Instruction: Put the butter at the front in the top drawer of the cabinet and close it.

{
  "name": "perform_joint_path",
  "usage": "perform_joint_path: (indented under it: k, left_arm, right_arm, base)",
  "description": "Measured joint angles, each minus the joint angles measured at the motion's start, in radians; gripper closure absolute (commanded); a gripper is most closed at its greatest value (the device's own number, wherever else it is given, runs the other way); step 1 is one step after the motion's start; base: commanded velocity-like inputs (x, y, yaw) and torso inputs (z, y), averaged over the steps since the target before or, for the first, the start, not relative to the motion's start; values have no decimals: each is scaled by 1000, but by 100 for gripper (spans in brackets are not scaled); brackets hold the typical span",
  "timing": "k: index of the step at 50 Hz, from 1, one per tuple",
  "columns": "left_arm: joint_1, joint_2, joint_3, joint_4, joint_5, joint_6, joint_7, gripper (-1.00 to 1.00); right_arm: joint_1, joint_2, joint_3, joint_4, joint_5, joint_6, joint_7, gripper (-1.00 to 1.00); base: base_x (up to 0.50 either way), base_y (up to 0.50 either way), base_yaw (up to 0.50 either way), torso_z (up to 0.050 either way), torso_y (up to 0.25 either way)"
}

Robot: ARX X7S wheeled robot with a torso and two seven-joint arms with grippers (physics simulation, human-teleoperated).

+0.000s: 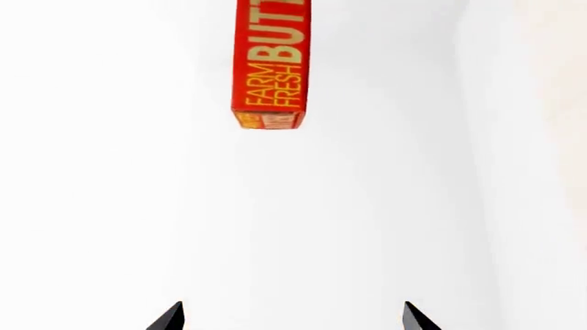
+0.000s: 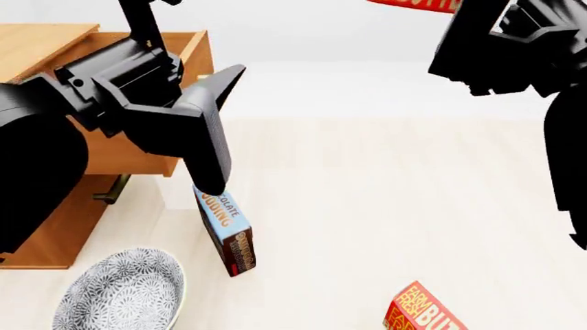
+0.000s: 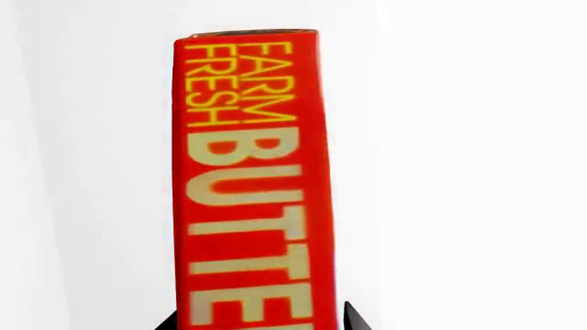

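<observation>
Red butter boxes: two — one [image 2: 424, 313] on floor, one [image 3: 252, 185] held by right fingers [image 3: 352, 317].

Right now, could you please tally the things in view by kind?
Butter boxes: 2 (one on the floor, one at the right arm's jaws)
Chocolate pudding box: 1
Patterned bowl: 1
Cabinet: 1
Total: 5

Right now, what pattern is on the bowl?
The bowl is white with a dense pattern of fine, dark wavy lines; the head view shows it best.
</observation>
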Motion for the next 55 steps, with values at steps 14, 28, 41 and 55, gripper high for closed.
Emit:
perform_joint_path:
  k: [14,28,41,55]
  left_arm:
    - [32,8,15,-1,-21,44,-7,-100]
    - [52,21,16,-8,-33,57,-24,-100]
    - [62,28,15,-13,-34,62,-34,-100]
    - [71,42,24,-30,-25,81,-40,-100]
  right_arm:
    - [-73,78,30,-131,24,-23,34,100]
    - [-135,106,24,-230,-14,41,22,100]
    - [-178,105,19,-299,-28,115,-13,100]
    - [-194,97,-7,-355,-18,130,-71,100]
  base:
    - [0,0,0,0,1]
    - [0,0,0,1,1]
    - [0,0,0,0,1]
    - [0,0,0,1,1]
